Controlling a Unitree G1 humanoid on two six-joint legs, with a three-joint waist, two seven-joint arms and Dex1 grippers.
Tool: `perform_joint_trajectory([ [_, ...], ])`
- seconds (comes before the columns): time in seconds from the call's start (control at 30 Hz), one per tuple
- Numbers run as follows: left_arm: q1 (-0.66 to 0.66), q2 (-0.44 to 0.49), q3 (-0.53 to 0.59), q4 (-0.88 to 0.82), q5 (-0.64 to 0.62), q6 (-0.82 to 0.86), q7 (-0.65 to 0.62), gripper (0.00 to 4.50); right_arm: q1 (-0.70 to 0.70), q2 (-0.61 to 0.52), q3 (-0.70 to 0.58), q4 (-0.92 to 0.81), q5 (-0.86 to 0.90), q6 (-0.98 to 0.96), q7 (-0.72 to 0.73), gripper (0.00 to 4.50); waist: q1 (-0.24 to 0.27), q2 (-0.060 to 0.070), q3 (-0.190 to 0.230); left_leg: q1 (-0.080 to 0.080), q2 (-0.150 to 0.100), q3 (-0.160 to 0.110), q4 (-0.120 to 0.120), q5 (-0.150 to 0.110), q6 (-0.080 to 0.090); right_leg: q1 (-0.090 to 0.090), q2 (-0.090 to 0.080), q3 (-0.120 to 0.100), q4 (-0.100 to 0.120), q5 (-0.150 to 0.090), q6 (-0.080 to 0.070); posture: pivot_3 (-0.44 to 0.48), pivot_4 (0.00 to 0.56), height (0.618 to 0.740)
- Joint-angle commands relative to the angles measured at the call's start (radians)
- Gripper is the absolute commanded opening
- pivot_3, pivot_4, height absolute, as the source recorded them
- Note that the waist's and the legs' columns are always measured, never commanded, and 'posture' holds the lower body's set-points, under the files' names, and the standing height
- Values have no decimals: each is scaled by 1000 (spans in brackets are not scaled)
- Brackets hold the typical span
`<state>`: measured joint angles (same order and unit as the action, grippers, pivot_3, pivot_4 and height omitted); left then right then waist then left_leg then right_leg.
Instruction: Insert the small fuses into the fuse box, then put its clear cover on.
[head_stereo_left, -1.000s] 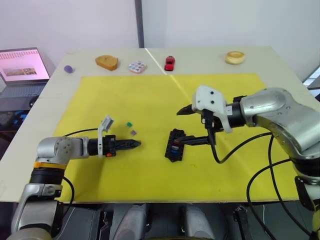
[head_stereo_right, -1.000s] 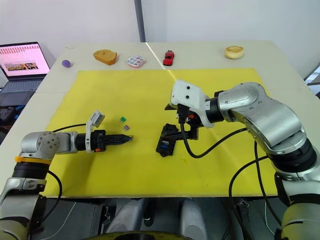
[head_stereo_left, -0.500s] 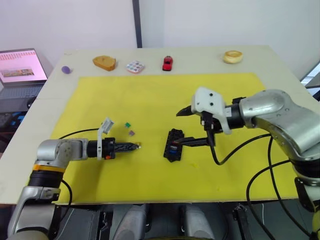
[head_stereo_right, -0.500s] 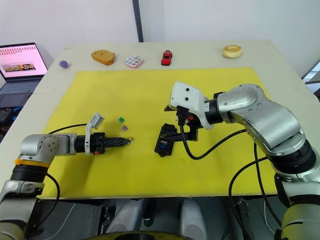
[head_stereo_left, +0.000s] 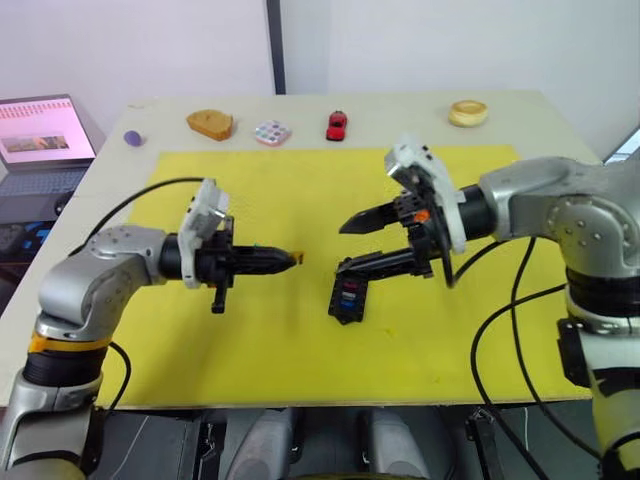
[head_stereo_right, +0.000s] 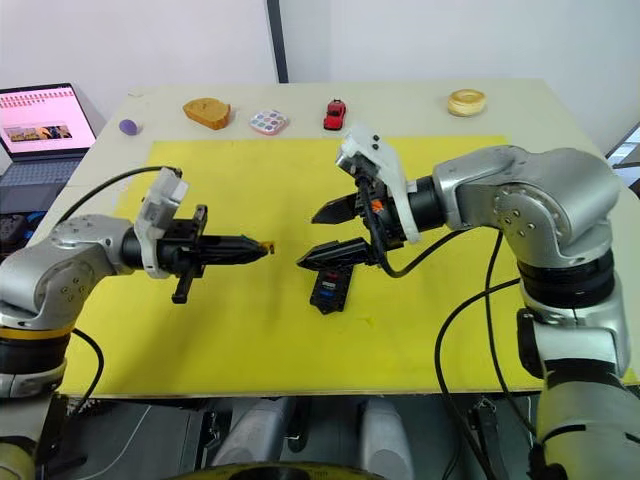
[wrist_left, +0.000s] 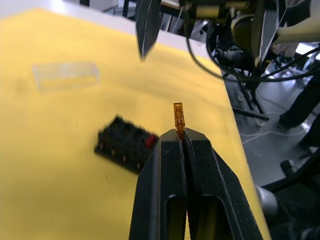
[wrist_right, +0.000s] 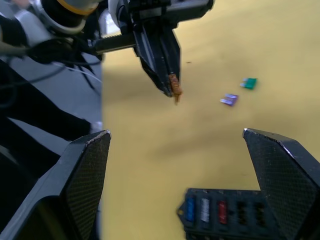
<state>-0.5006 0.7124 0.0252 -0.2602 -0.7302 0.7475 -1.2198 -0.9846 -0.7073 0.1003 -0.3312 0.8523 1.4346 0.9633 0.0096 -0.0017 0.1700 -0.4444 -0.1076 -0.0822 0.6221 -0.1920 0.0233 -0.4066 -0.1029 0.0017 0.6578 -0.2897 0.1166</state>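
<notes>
My left gripper (head_stereo_left: 293, 260) is shut on a small amber fuse (wrist_left: 178, 117) that sticks out past its tips, held above the yellow mat to the left of the fuse box (head_stereo_left: 346, 298). The black fuse box lies flat on the mat with blue, pale and red fuses in one row (wrist_right: 205, 210). My right gripper (head_stereo_left: 343, 247) hangs open well above the box's far end, its tips facing the left gripper. A green fuse (wrist_right: 248, 83) and a purple fuse (wrist_right: 229, 100) lie loose on the mat. The clear cover (wrist_left: 65, 76) rests on the mat beyond the box.
Along the table's far edge stand a purple ball (head_stereo_left: 133, 138), a brown wooden piece (head_stereo_left: 211, 124), a dotted disc (head_stereo_left: 273, 132), a red toy car (head_stereo_left: 338, 125) and a round ring (head_stereo_left: 468, 113). A laptop (head_stereo_left: 45, 135) sits off the table's left.
My left gripper has lifted off the mat with the amber fuse and moved right toward the fuse box. My right gripper has risen a little higher above the box and turned its open fingers toward the left.
</notes>
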Motion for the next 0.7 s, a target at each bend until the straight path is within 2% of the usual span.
perform_joint_trajectory([
  [0.03,-23,-3,-3,-34,-6,-28,-2,50,-30,21,-16,-1,21,15,-32,4500,-1,0,0,0,0,0,0,0,0,0,0,0,0,0,0,0,150,740],
  [0.13,-28,-5,-12,-47,-6,-36,1,0,-35,68,-19,6,37,33,-64,3582,-3,0,0,0,0,0,0,0,0,0,0,0,0,0,0,0,150,740],
  [0.2,-31,-6,-15,-43,-5,-40,1,0,-36,80,-9,4,33,29,-79,2621,-5,0,0,0,0,0,0,0,0,0,0,0,0,0,0,0,150,740],
  [0.43,-35,-8,-26,-39,-1,-55,4,0,-45,112,1,13,43,24,-102,2621,-5,0,0,0,0,0,0,0,0,0,1,0,0,0,0,0,150,740],
  [0.7,-33,-13,-28,-39,2,-56,20,0,-38,99,32,-5,41,7,-92,2621,-6,0,0,0,0,0,0,0,0,0,1,0,0,0,0,0,150,740],
])
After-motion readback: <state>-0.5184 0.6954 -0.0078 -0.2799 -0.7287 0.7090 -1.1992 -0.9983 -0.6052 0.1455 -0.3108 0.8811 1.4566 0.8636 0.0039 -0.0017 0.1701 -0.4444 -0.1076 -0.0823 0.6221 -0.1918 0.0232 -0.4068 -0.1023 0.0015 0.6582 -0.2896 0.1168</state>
